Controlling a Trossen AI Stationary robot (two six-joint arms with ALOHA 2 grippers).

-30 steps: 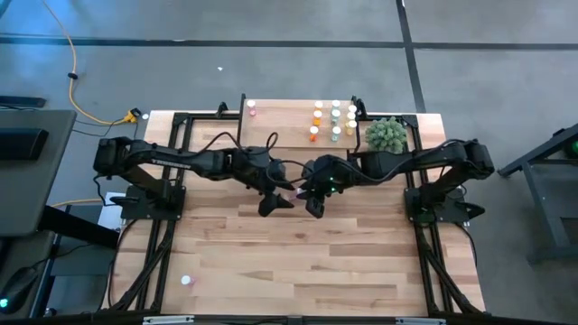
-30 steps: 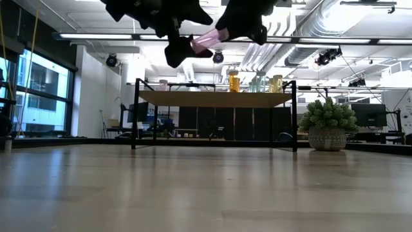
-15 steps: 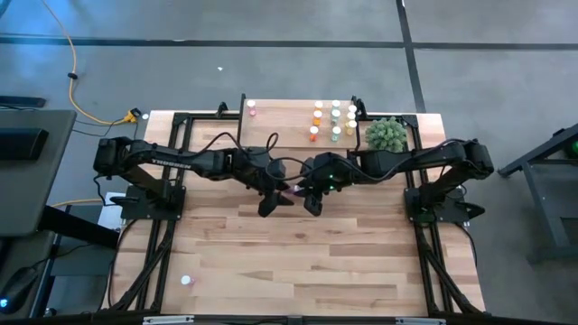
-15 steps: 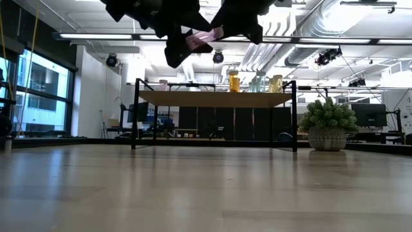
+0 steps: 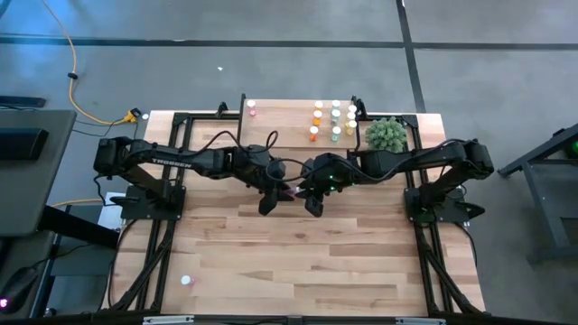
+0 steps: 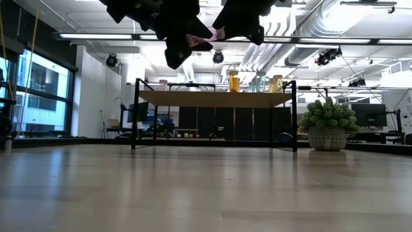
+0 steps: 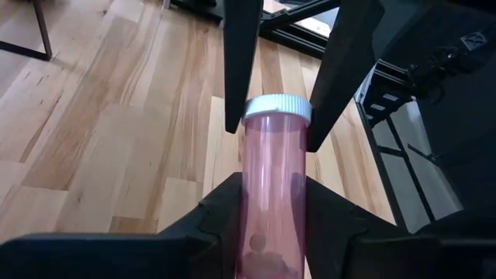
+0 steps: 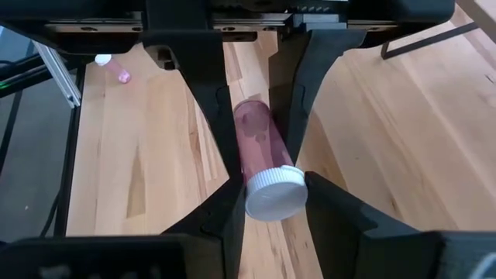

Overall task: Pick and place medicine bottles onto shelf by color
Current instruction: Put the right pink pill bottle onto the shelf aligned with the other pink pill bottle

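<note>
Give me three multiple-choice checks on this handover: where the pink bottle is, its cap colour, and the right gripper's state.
1. Where is the pink see-through plastic medicine bottle?
A. on the wood-topped shelf
B. in the air between both grippers
C. lying on the wooden table

2. Its screw cap is:
A. white
B. orange
C. black

3. The right gripper is:
A. open, clear of the bottle
B. shut on the bottle's cap end
C. out of view

Answers:
1. B, the low view shows it held aloft, with the left gripper on its body.
2. A, both wrist views show a white cap.
3. B, its own wrist view shows the fingers pressed against the cap end.
</note>
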